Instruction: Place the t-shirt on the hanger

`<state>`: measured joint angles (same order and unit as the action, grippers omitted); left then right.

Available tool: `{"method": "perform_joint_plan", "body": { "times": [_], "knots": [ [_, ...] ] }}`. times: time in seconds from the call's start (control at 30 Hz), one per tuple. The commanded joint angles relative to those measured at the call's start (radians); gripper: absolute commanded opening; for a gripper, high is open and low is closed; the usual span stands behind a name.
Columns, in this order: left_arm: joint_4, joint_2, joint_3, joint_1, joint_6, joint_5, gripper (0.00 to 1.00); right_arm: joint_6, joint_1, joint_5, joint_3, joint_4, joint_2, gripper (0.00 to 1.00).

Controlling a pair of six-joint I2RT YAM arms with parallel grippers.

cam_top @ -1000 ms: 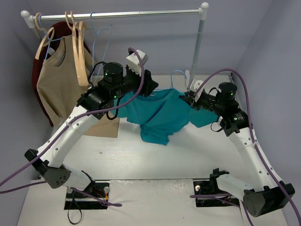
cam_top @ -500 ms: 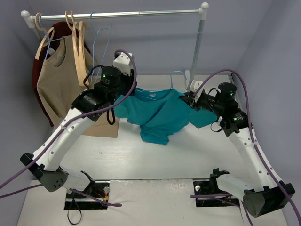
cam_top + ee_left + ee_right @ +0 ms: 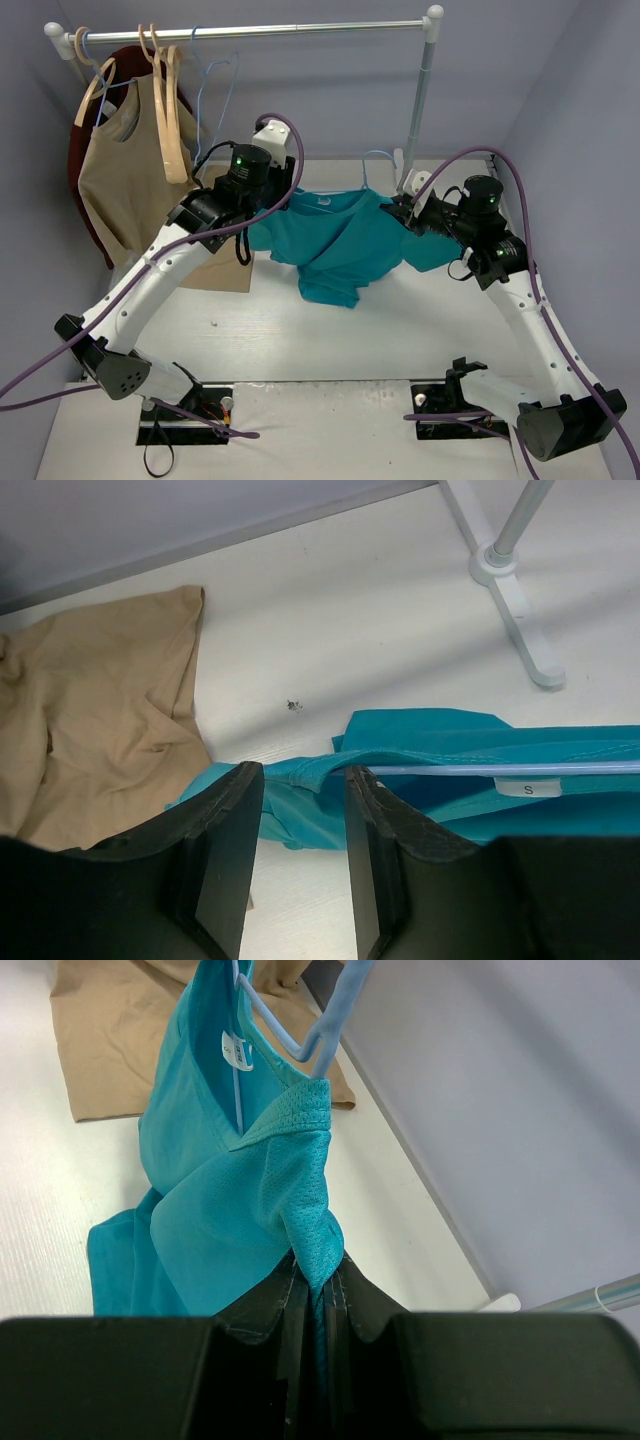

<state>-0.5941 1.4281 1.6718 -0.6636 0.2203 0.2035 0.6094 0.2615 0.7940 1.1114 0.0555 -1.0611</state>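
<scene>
The teal t-shirt (image 3: 340,245) hangs above the table, draped over the light-blue wire hanger (image 3: 366,165), whose hook rises above the collar. My right gripper (image 3: 405,215) is shut on the shirt's right shoulder; in the right wrist view the cloth (image 3: 230,1190) is bunched between its jaws (image 3: 318,1280) below the hanger's neck (image 3: 300,1045). My left gripper (image 3: 288,198) is at the shirt's left shoulder. Its jaws (image 3: 300,780) stand open, with the shirt's edge (image 3: 310,775) and the end of the hanger wire (image 3: 480,770) just at the fingertips.
A clothes rack's rail (image 3: 250,30) and post (image 3: 420,100) stand behind, its foot (image 3: 510,590) on the table. On the rail hang a tan sleeveless top (image 3: 125,170), wooden hangers (image 3: 170,110) and spare wire hangers (image 3: 215,80). A tan cloth (image 3: 90,720) lies at left.
My left arm drew back to the left from the shirt's shoulder, then came partly back toward it, and its jaws narrowed. The right arm and the shirt stayed put.
</scene>
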Motion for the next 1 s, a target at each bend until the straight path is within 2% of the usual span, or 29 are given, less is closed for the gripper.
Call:
{"method": "perform_joint_plan", "body": {
  "times": [0.0, 0.2, 0.4, 0.67, 0.97],
  "knots": [
    [0.031, -0.012, 0.025, 0.004, -0.01, 0.01, 0.37, 0.004, -0.004, 0.021, 0.015, -0.114, 0.0, 0.0],
    [0.045, 0.003, 0.023, 0.004, -0.025, 0.005, 0.36, 0.007, -0.004, 0.021, 0.016, -0.115, -0.007, 0.0],
    [0.059, 0.012, 0.023, 0.004, -0.038, -0.006, 0.29, 0.01, -0.004, 0.021, 0.018, -0.115, -0.007, 0.0],
    [0.088, 0.006, 0.019, 0.004, -0.052, -0.026, 0.0, 0.01, -0.004, 0.022, 0.019, -0.117, -0.01, 0.0],
    [0.103, 0.0, 0.028, -0.001, -0.044, -0.091, 0.0, -0.005, -0.004, 0.025, 0.015, -0.137, -0.011, 0.0]
  ]
}}
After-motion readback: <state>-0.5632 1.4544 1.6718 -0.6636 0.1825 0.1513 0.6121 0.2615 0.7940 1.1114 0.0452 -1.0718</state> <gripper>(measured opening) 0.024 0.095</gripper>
